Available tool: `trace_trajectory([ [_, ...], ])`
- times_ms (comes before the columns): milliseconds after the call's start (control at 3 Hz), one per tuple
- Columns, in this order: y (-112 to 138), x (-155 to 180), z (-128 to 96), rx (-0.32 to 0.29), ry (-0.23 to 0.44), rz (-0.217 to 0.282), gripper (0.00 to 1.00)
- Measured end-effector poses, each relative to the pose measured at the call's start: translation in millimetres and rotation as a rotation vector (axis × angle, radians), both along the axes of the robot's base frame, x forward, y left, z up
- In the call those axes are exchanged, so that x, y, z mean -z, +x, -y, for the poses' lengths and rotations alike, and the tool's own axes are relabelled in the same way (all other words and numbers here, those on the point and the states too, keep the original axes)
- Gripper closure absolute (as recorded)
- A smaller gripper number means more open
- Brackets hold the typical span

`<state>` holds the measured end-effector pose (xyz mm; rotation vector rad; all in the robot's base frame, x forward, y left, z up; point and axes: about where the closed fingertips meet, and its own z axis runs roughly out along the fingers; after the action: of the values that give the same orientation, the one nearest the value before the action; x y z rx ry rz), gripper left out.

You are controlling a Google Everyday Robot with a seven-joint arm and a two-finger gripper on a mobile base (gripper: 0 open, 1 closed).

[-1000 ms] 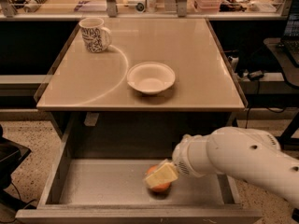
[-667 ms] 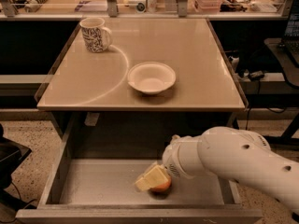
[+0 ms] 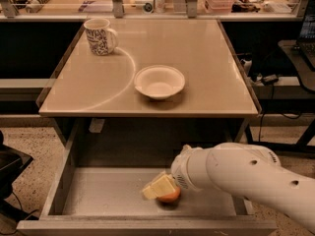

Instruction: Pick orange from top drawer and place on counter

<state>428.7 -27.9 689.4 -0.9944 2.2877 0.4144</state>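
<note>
Orange [image 3: 171,197] sits front-centre in top drawer [image 3: 108,191], directly under my tool [image 3: 153,189], arm angled in from right; whether tool's clamped on it, can't tell.

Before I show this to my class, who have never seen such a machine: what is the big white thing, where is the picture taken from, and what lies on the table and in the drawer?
The big white tube is a robot's arm, entering the picture from the right. At its tip is its pincer, the cream-coloured part it grasps with. It is down inside the open top drawer, right at an orange. Whether it holds the fruit I cannot tell. There is one view only, looking down on the table from its front; where the camera is mounted is not shown. On the beige counter above the drawer stand a white bowl, near the middle, and a patterned mug, at the far left corner.
</note>
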Motion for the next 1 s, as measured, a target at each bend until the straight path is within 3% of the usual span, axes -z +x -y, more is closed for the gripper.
trace_trajectory([
  [333, 8.1, -6.8, -0.6, 0.025, 0.012, 0.033, 0.0],
  [667, 8.4, 7.9, 31.5, 0.057, -0.009, 0.004, 0.0],
  [1000, 4.6, 30.2, 14.5, 0.084, 0.022, 0.018, 0.0],
])
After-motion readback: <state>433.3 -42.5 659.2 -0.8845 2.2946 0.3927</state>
